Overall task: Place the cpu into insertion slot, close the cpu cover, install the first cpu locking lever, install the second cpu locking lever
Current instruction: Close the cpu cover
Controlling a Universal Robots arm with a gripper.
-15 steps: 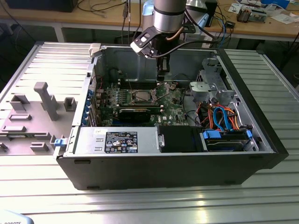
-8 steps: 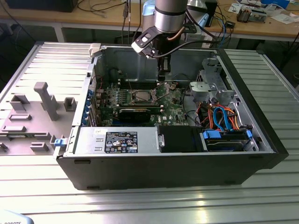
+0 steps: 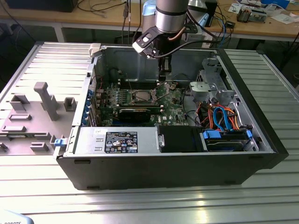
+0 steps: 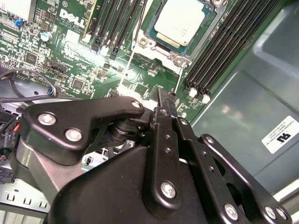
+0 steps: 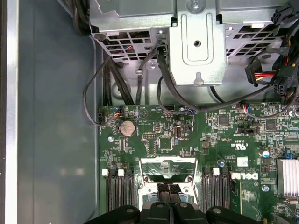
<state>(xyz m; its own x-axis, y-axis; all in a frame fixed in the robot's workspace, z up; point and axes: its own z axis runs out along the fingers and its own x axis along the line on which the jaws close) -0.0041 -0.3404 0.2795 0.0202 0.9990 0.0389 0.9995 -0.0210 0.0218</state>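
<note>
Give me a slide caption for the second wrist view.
Claw over the green motherboard, cpu lying in the insertion slot beyond.

board [image 5: 187, 135]: green, coin cell [image 5: 126, 127] near its edge
cage [image 5: 196, 42]: silver, black cables [image 5: 161, 65] running from it to board
cover [image 5: 168, 162]: silver frame between memory slots [image 5: 117, 189]
heatsink [image 5: 287, 177]: finned, on board
gripper [image 5: 168, 189]: black, fingers together, tip at cover

Arm [image 3: 169, 16] points straight down — gripper [image 3: 162, 80] pinched closed.

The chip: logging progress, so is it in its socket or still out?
In. In the second wrist view the chip lies flat inside the metal rim of the socket.
</note>
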